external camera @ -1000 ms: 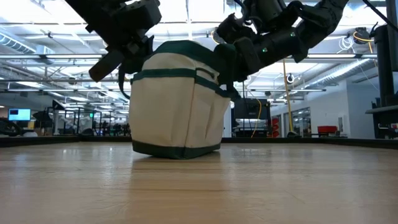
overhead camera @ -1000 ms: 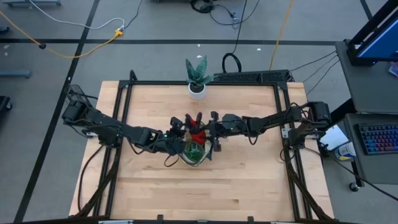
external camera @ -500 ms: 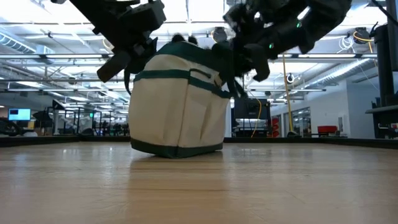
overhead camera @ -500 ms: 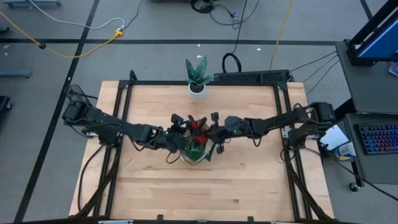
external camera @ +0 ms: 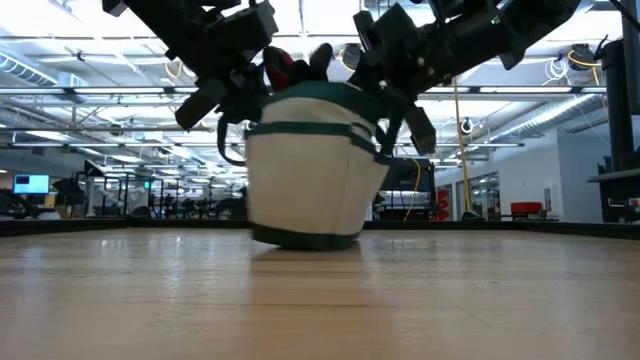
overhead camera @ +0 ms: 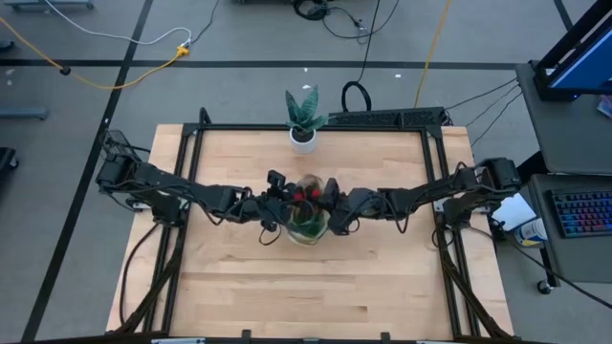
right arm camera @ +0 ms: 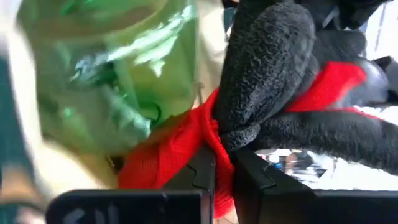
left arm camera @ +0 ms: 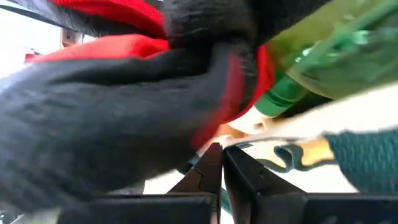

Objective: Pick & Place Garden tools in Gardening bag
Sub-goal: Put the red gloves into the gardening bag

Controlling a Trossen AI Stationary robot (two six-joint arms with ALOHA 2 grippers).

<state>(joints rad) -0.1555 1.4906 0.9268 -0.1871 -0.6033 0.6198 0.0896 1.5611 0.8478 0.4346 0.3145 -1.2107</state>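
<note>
Mid-table, both closed grippers, left [overhead camera: 271, 204] and right [overhead camera: 335, 205], flank the gardening bag [overhead camera: 307, 222].

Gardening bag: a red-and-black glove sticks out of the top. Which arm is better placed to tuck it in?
Right, probably: the right gripper pinches the glove by its red cuff; the left gripper is shut at the gardening bag rim, right beside the glove.

1. The right gripper [right arm camera: 222, 167] fills the near edge, its two dark fingers [right arm camera: 200, 171] nearly touching.
2. Red fabric [right arm camera: 174, 149] lies pinched between them.
3. That red is part of a black and red glove [right arm camera: 273, 93] bunched just beyond.
4. A green bottle [right arm camera: 118, 74] sits beside the glove, touching it.
5. Beige canvas [right arm camera: 18, 124] borders the bottle.
</note>
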